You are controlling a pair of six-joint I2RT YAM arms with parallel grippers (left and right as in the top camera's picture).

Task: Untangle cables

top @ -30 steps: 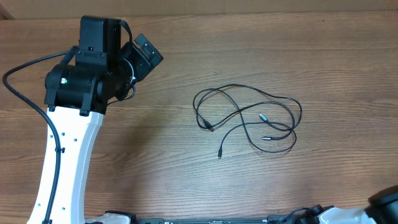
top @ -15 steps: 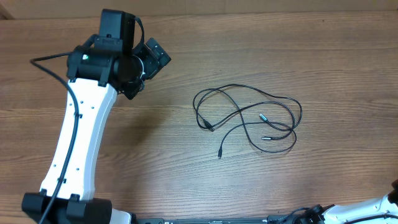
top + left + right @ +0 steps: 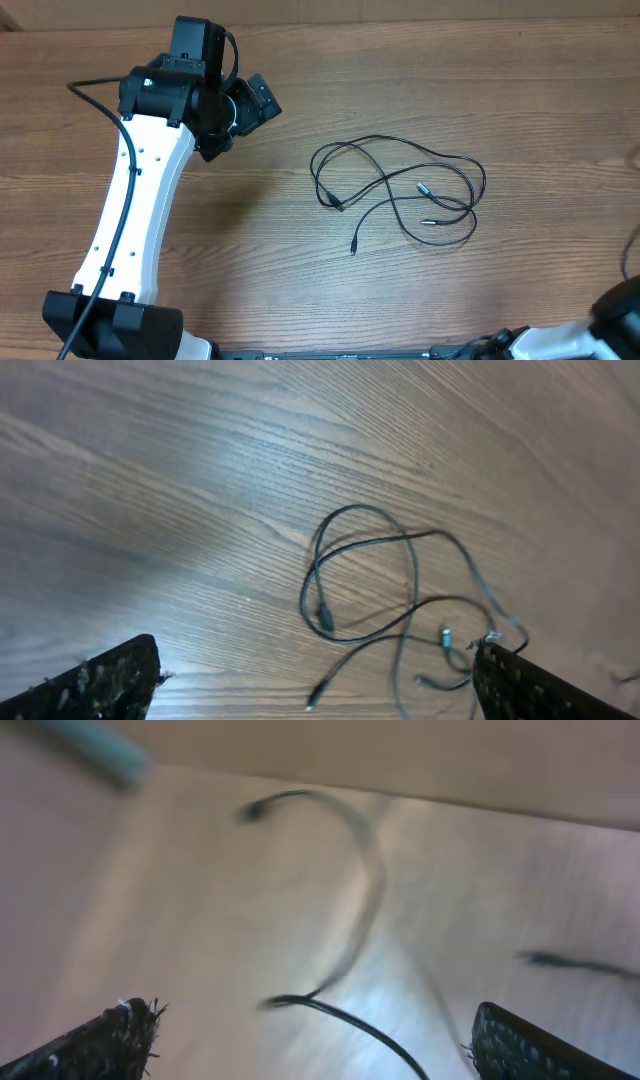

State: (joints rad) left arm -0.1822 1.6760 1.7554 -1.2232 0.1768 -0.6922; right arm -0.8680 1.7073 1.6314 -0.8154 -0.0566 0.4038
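Cables [image 3: 400, 197]: two thin black cords lying in one loose, overlapping tangle on the wooden table [image 3: 520, 90], right of centre in the overhead view. Loops cross one another, and I note small plug ends [image 3: 421, 186] inside the tangle. Nothing touches them.

Left gripper [image 3: 262, 100]: poised over the upper left of the table, well apart from the cords, jaws spread wide and holding nothing. Its wrist camera looks down on the tangle [image 3: 412, 575] between the two fingers [image 3: 100, 680].

Right gripper [image 3: 310, 1015]: fingers [image 3: 520, 1045] stand wide apart, released, nothing between them. This view is badly blurred; I cannot tell which dark cords it shows.
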